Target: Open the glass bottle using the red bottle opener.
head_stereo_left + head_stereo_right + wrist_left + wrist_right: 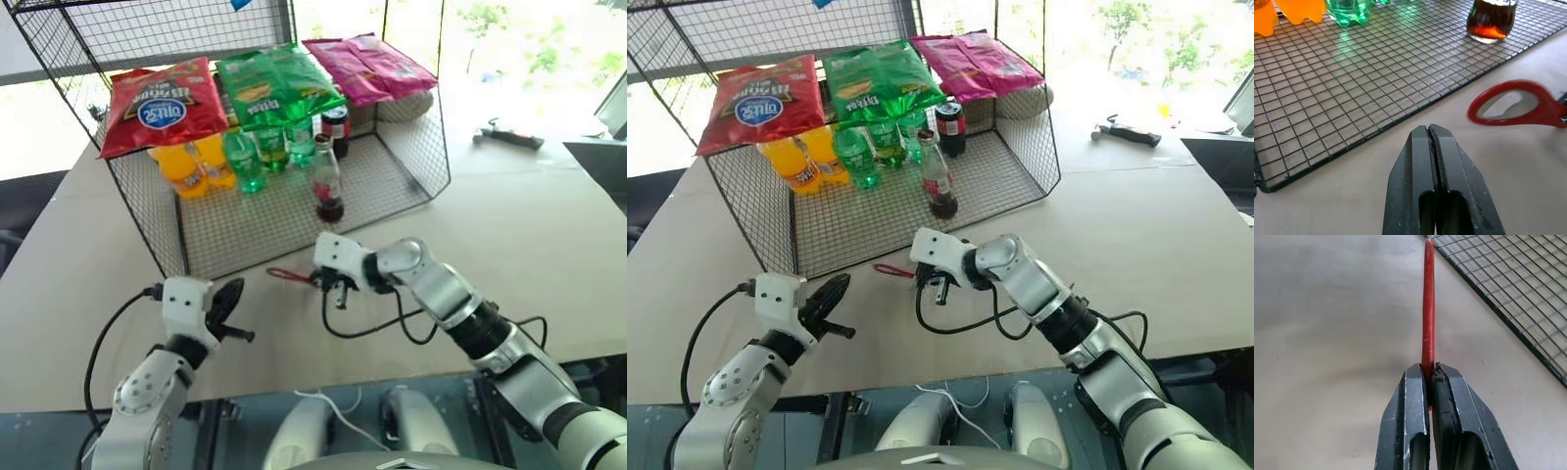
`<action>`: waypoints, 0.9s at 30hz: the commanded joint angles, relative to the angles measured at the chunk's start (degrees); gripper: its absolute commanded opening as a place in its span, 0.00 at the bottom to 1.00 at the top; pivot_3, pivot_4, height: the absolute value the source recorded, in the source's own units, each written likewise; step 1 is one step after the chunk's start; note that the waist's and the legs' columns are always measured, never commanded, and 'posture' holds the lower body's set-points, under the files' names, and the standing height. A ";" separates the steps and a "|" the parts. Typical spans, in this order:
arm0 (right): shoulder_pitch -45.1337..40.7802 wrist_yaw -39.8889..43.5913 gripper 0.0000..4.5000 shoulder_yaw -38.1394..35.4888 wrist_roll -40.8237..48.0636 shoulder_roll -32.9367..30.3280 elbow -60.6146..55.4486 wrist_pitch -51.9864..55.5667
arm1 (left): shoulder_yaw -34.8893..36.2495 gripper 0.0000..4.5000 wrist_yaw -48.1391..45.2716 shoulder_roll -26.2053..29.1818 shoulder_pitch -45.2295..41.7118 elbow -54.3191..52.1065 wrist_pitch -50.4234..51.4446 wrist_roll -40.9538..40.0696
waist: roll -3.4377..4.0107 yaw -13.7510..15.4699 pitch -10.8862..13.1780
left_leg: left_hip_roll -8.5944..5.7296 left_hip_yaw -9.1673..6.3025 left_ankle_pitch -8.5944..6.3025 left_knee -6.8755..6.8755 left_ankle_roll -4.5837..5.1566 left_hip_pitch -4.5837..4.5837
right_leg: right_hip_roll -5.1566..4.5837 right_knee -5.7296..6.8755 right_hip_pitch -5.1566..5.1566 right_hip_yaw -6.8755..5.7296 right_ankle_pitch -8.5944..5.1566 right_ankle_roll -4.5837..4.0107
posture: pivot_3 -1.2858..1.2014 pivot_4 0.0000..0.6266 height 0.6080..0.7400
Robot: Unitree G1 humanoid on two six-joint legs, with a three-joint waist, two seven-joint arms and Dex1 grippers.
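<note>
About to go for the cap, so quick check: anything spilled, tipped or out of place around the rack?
Nothing stands out. The glass bottle stands upright on the wire rack, no spill around it. The right hand pinches the red bottle opener edge-on by its handle, beside the rack's front edge.

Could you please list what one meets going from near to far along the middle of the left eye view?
Right gripper shut on the red bottle opener → wire basket's mesh floor → glass bottle → green plastic bottles → green snack bag.
</note>
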 commanded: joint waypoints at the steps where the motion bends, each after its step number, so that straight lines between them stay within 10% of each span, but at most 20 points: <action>1: 0.06 1.35 0.02 -5.56 4.21 -1.76 -4.89 2.75 | 1.43 0.00 -0.48 -1.00 -1.27 -1.45 -1.95 -3.02 | -0.02 0.02 0.02 | -0.03 0.01 0.02 0.00 -0.03 -0.05 | -0.04 -0.01 0.00 0.01 0.00 0.00 | 0.52 0.24 0.96; 27: 4.63 2.82 0.02 -23.36 40.08 -3.74 -16.66 31.41 | 1.34 0.00 -9.34 -1.24 -0.16 -5.97 10.15 -46.84 | -0.03 -0.24 0.14 | -0.01 0.08 -0.07 -0.31 0.52 -0.17 | -0.10 -0.19 -0.16 0.02 -0.03 -0.05 | 0.52 0.24 0.96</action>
